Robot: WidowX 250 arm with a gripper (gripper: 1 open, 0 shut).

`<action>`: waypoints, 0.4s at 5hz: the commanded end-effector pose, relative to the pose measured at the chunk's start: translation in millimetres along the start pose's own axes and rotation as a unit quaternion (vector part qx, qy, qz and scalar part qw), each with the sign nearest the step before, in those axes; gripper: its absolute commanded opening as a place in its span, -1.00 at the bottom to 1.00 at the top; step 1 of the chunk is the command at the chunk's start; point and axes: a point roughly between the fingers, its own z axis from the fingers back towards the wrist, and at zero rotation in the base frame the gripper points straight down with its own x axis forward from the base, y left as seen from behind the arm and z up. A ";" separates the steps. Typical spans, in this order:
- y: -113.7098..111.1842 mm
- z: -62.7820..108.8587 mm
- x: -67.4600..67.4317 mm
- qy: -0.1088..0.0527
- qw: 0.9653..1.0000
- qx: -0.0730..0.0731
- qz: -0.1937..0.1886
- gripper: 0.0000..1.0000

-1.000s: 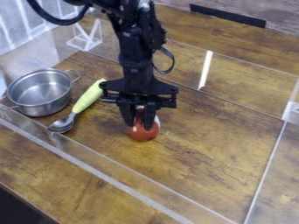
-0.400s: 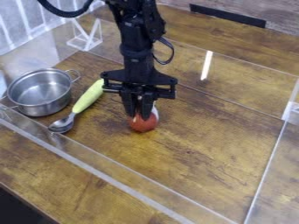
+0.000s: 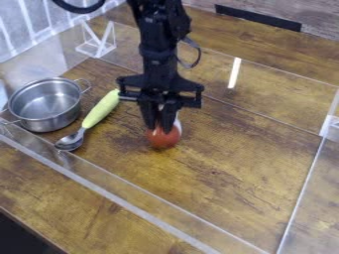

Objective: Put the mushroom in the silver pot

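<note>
Pincer [image 3: 162, 121] closed on the mushroom [image 3: 166, 136], right of the spoon [image 3: 87, 120]! The pot [image 3: 47, 104] sits left of the spoon, near the table's [image 3: 245, 154] left edge. Bare wood runs right and near. The fingers hide the mushroom's top; the arm's [image 3: 157, 45] upper end is cut off.

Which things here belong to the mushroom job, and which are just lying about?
Job:
- red-brown toy mushroom with white stem
- round shiny steel pot
- black robot hand

Lying about:
- metal spoon with yellow-green handle
</note>
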 end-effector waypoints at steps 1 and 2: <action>-2.8 9.5 15.9 -0.027 0.999 -0.007 0.040 -1.00; 8.1 16.6 15.9 -0.026 0.998 -0.008 0.056 -1.00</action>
